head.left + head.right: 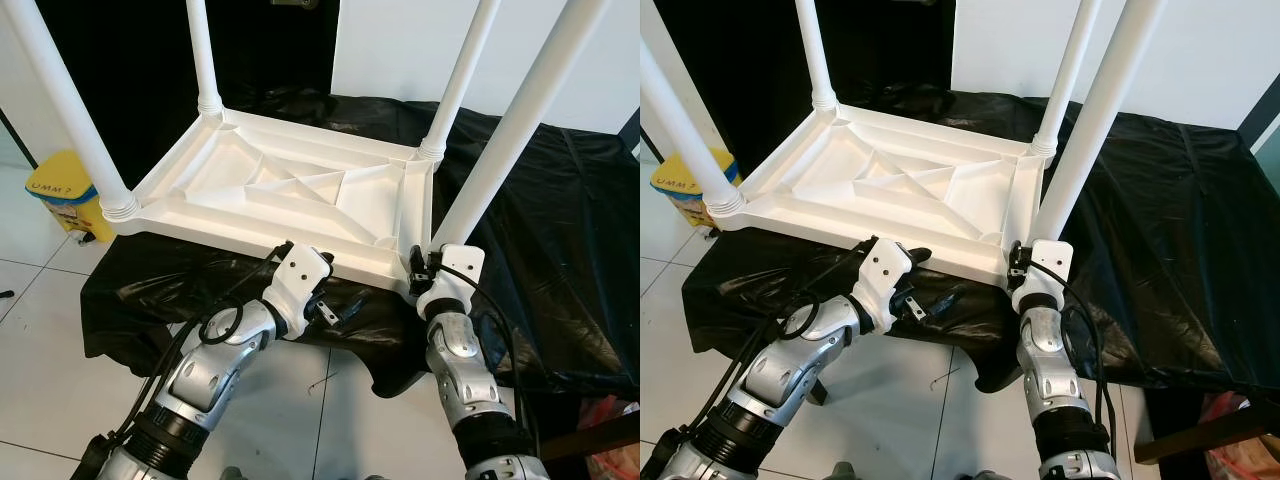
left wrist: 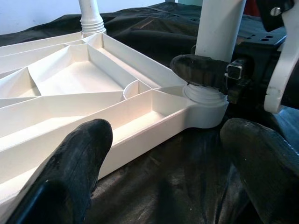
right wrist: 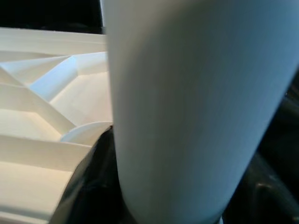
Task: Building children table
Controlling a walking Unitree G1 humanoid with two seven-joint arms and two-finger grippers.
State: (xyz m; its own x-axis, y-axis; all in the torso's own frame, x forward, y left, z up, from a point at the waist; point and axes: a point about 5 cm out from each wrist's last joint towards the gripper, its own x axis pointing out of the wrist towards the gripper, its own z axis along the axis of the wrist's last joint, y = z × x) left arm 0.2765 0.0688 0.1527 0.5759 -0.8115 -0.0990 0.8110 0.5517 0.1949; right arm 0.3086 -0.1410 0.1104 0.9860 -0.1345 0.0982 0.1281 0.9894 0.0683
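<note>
The white plastic children's table (image 1: 290,190) lies upside down on a black plastic sheet (image 1: 560,230) that covers a low support, its ribbed underside facing up so the leg sockets can be reached from above. All four legs stand in their corner sockets and point upward, the far ones near vertical, the near ones leaning outward in the head views. The tabletop's long axis runs roughly from 9 o'clock to 3 o'clock across the left eye view.

The near right leg (image 1: 520,120) rises from the corner at about 5 o'clock of the tabletop. The right gripper (image 2: 205,70) is at the base of this leg, just above its threaded collar; the left wrist view shows one black finger curved around the near side of the post, and the right wrist view has the post directly against the camera. It appears closed on the leg, most likely to twist or press it home in the socket.

The left gripper (image 2: 163,163) sits at about 6 o'clock of the tabletop, at the near edge. Its two black fingers are spread apart, one over the edge rib and one over the black sheet, holding nothing; I judge it is braced there to steady the tabletop.

A yellow bin (image 1: 70,195) stands on the tiled floor at 9 o'clock, well apart.
</note>
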